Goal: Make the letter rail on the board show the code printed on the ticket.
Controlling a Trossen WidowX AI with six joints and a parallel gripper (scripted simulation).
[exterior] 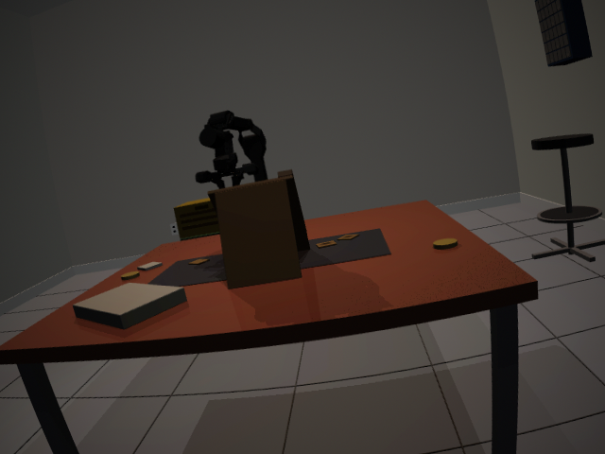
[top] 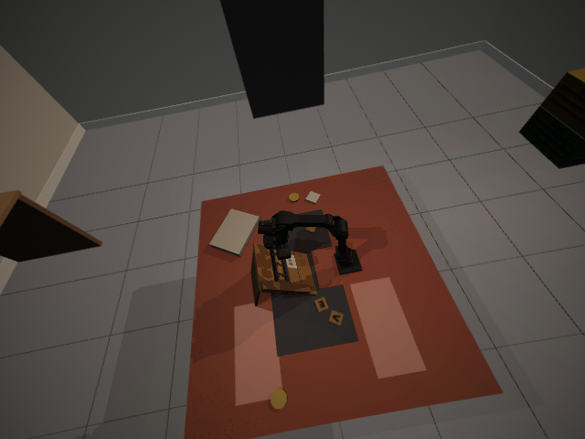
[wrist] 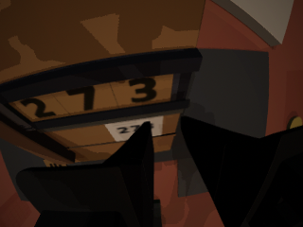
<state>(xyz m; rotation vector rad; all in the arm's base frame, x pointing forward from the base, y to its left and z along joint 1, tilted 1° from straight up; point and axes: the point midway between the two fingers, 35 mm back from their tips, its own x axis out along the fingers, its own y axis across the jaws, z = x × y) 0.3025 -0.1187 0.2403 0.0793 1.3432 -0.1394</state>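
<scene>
The sloped wooden board (top: 302, 276) (exterior: 258, 235) carries a dark rail (wrist: 142, 61). In the wrist view, tiles marked 2 (wrist: 38, 109), 7 (wrist: 85, 98) and 3 (wrist: 143, 90) sit side by side in it, reading 273 left to right. A short bare stretch of rail lies right of the 3. The ticket (top: 292, 261) (wrist: 124, 134) below reads 27 and a third digit partly hidden by a finger. My gripper (wrist: 166, 125) is partly open and empty, its fingertips over the board's lower right part, apart from the tiles.
Two loose tiles (top: 321, 304) (top: 335, 317) lie on the dark mat (top: 307, 335). Another tile (top: 311, 230) (exterior: 198, 261) lies on the far mat, partly under the arm. A pale block (top: 236, 231) (exterior: 129, 298), yellow discs (top: 293, 197) (top: 279, 399) and a white square (top: 313, 197) stand around.
</scene>
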